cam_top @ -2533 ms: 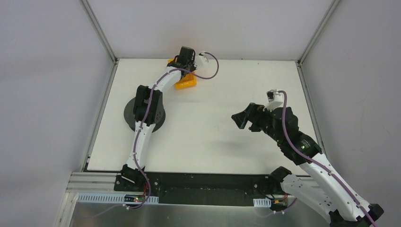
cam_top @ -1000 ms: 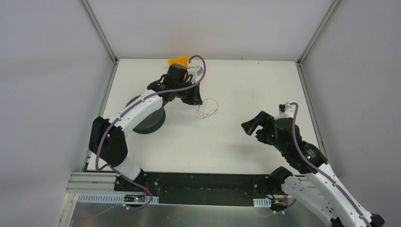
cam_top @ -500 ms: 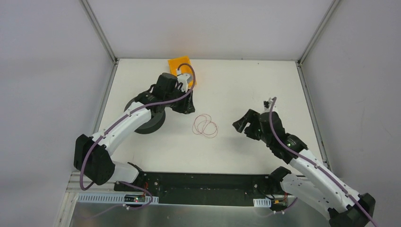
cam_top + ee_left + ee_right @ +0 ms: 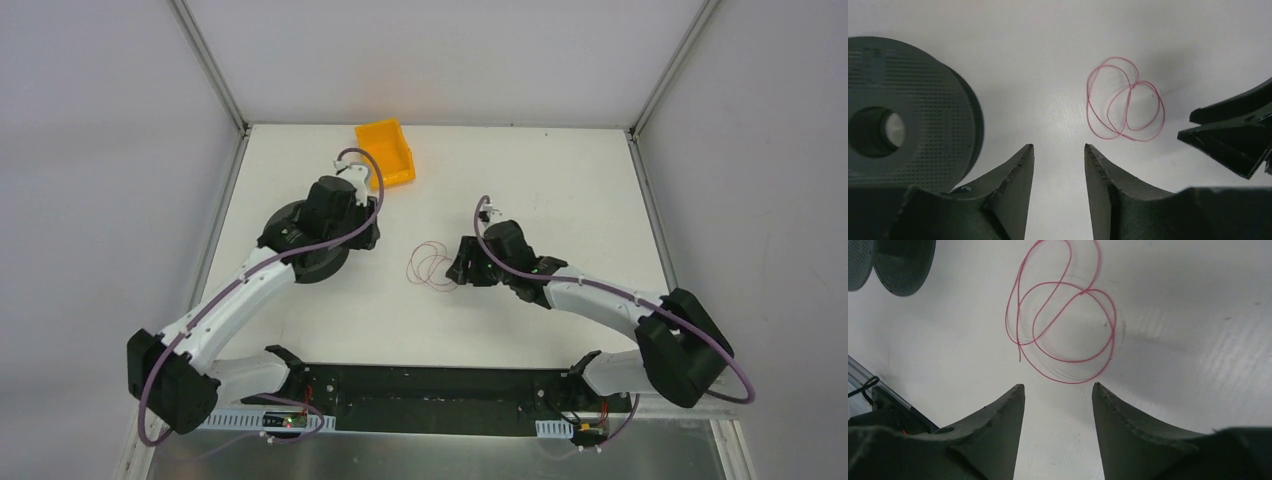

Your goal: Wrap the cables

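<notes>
- Viewing from above: cables [image 4: 433, 266] lie as loose flat loops at mid-table. The right gripper [image 4: 457, 272] sits just beside their right edge. The left gripper [image 4: 368, 240] is farther off, by the spool [image 4: 322, 268]. The right arm reaches low across the table, toward the left.
- Left wrist: jaws apart, empty. The loops lie ahead and to the right, well apart.
- Right wrist: jaws apart, empty. The loops lie straight ahead, just beyond the tips. The coil is roughly round, with no clear long axis.

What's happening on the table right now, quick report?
Left gripper open, empty. Right gripper open, just short of the wire. Wire lying loose in loops on the table, untouched. Nothing in between.
</notes>
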Available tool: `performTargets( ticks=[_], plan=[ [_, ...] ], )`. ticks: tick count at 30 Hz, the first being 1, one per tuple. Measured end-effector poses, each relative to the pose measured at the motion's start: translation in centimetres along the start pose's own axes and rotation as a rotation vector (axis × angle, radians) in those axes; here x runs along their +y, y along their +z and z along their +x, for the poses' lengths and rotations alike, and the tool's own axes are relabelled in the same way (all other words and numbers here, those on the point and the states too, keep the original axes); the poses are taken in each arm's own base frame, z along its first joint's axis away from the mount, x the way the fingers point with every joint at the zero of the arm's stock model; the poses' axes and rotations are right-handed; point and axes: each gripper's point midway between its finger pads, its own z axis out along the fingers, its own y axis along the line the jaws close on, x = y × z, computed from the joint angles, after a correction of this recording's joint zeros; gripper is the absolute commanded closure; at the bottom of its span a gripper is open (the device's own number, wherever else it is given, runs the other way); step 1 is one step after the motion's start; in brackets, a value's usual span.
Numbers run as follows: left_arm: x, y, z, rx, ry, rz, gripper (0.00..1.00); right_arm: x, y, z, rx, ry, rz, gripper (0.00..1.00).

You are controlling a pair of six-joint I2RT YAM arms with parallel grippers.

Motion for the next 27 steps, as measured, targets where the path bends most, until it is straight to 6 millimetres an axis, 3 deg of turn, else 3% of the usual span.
performTargets(
  ticks=[5, 10, 17, 23, 27],
  plan=[
    [3.0, -4.2, -3.1, -0.203, 0.02, -0.146, 0.57, 3.3, 2.3, 0.1, 0.047, -0.033, -0.044, 0.48],
    [5.4, -6.9, -4.0, -0.308, 0.044, -0.258, 0.57, 6.0, 4.3, 0.3, 0.058, -0.004, -0.062, 0.51],
    [7.5, -8.0, -3.6, -0.344, 0.07, -0.357, 0.56, 4.2, 7.2, 3.2, 0.129, -0.008, 0.033, 0.59],
    [8.0, -8.5, -4.0, -0.367, 0.078, -0.385, 0.55, 4.6, 8.0, 3.0, 0.148, -0.007, 0.044, 0.99],
    [7.9, -8.9, -4.1, -0.384, 0.073, -0.374, 0.54, 5.3, 7.4, 2.4, 0.149, -0.003, 0.03, 1.0]
  ],
)
